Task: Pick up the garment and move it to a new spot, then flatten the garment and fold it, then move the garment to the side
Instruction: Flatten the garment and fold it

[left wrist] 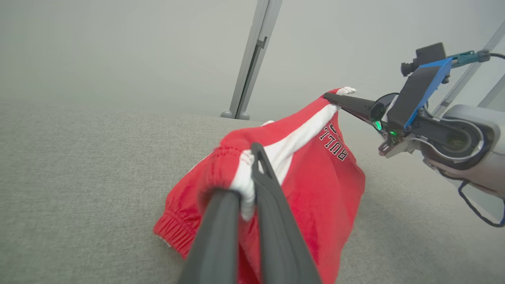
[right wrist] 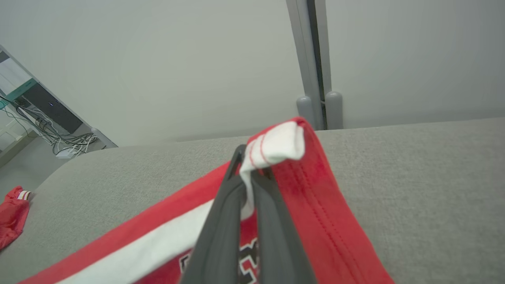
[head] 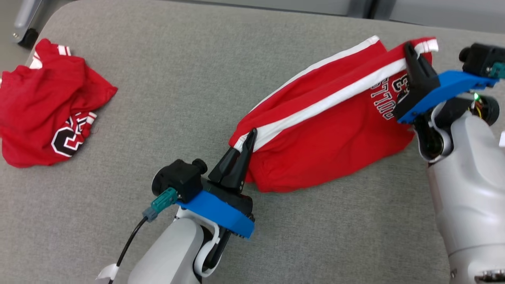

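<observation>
Left gripper point(head: 249, 139) and right gripper point(head: 410, 50) each clamp an opposite white-striped end of the red fabric shorts point(head: 323, 138), stretching them low over the grey fabric table point(head: 177, 98), well right of the crumpled red jersey point(head: 47, 106), probably to lay them flat.

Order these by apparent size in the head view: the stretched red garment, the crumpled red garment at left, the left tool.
1. stretched red garment
2. crumpled red garment
3. left tool, smallest, counting its dark fingers only
</observation>
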`<state>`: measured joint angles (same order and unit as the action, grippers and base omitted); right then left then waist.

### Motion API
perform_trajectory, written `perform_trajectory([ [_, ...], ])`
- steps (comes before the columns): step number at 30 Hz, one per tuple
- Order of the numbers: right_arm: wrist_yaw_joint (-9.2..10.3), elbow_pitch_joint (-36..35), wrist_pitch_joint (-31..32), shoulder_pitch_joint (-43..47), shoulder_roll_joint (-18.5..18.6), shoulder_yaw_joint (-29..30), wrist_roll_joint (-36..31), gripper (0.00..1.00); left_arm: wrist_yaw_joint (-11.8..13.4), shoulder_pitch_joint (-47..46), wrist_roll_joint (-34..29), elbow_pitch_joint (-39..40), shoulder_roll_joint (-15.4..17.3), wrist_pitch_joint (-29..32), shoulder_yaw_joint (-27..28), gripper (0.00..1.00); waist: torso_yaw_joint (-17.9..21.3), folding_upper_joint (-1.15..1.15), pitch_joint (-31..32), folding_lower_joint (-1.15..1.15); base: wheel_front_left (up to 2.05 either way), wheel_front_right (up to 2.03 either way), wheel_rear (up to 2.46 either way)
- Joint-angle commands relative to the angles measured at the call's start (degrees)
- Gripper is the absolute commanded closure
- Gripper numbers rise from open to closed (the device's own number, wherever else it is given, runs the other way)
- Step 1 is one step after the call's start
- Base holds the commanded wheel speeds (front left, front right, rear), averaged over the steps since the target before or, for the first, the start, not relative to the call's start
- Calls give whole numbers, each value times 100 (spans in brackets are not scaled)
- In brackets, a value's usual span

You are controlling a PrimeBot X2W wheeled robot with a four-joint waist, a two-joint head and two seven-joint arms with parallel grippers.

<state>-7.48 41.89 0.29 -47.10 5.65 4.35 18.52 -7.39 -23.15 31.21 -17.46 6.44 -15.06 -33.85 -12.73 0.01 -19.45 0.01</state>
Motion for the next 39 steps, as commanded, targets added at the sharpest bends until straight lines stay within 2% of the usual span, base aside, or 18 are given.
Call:
perform_trajectory([
  [1,-3,178,-46,-232,45,19,-88,100,-12,-141,25,-36,-22,-18,27,100,-140,-1,-155,-1,0,0,0],
  [11,-2,1533,-297,-1303,215,26,-661,100,-12,-662,166,-480,-222,-17,-89,100,-386,-1,-512,-1,0,0,0],
  [12,-2,1664,-302,-1377,221,34,-730,69,-12,-704,220,-539,-238,-17,-82,98,-392,-1,-538,-1,0,0,0],
  [13,-3,1783,-321,-1448,214,47,-779,7,-12,-764,238,-582,-251,-17,-71,53,-397,-1,-555,-1,0,0,0],
  [14,-3,1882,-360,-1518,213,71,-820,0,-12,-814,232,-626,-264,-17,-76,0,-400,-1,-566,-1,0,0,0],
  [22,-3,2449,-729,-1638,279,-31,-1018,0,-12,-654,137,-747,-317,-17,78,0,-342,-1,-447,-1,0,0,0],
  [30,-3,2744,-967,-1324,771,-350,-1054,0,-12,-123,-159,-574,-216,-17,317,0,-442,-1,-204,-1,0,0,0],
  [35,-3,2881,-928,-1111,1089,-586,-1087,0,-12,206,-401,-326,-122,-17,712,0,-577,-1,-74,-1,0,0,0],
  [39,-3,2949,-810,-1010,1220,-795,-1063,0,-12,428,-643,-126,-102,-17,1253,0,-642,-1,-42,-1,0,0,0],
])
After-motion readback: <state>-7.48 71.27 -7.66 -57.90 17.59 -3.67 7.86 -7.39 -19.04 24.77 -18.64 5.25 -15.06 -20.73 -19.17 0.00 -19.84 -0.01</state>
